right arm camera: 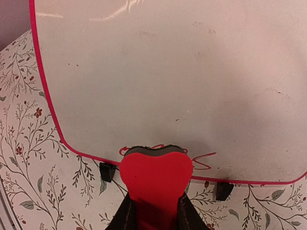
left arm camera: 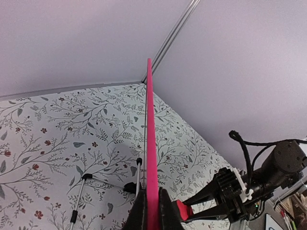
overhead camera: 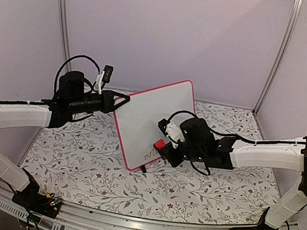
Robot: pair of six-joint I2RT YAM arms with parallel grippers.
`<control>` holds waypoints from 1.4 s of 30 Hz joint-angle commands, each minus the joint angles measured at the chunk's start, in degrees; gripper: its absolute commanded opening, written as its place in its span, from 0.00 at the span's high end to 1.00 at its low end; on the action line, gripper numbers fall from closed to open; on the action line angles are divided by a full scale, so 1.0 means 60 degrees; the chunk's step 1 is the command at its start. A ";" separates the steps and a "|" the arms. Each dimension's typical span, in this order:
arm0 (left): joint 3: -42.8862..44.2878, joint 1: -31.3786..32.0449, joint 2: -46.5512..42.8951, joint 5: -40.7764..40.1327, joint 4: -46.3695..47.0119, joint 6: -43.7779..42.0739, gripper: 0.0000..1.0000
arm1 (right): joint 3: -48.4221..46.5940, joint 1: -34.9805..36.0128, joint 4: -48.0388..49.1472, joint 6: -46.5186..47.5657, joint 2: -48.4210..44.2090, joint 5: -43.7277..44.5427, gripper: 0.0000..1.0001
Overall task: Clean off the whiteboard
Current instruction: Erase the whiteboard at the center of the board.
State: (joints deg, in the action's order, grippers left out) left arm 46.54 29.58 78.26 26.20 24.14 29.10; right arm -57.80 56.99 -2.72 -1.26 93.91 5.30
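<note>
Floral tablecloth (overhead camera: 76, 167), pale walls; the whiteboard (overhead camera: 150, 114) stands tilted mid-table, thin, stiff, probably light, best held by its frame; the left gripper (left arm camera: 153, 213) pinches that edge; the right gripper (right arm camera: 154, 208) clamps a red eraser (right arm camera: 154, 170) against its lower face.

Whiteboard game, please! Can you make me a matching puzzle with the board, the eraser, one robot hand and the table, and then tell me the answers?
Things:
1. whiteboard
2. eraser
3. left gripper
4. table

Descriptions:
A. pinched shut on the board's pink edge
B. covered in a leaf-and-flower pattern
C. white with a thin pink-red frame
D. red, held in the right gripper at the scribble near the board's bottom edge

Pairs: 1-C, 2-D, 3-A, 4-B
</note>
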 commanded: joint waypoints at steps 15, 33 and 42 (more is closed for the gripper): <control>-0.0389 0.0083 0.0001 -0.0065 0.1478 -0.0031 1.00 | -0.0820 0.1194 0.0688 0.0020 0.1912 0.2137 0.77; -0.0331 0.0079 0.0118 0.0015 0.1393 0.0020 1.00 | -0.0832 0.1187 0.0800 0.0031 0.2803 0.2280 0.77; -0.0272 0.0083 0.0198 0.0037 0.1338 0.0040 1.00 | -0.0533 0.1190 0.0822 -0.0127 0.2814 0.2090 0.77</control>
State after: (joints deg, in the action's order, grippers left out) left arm 44.16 29.56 79.00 25.26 28.97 28.67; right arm -62.35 64.18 1.21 -1.39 108.84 19.31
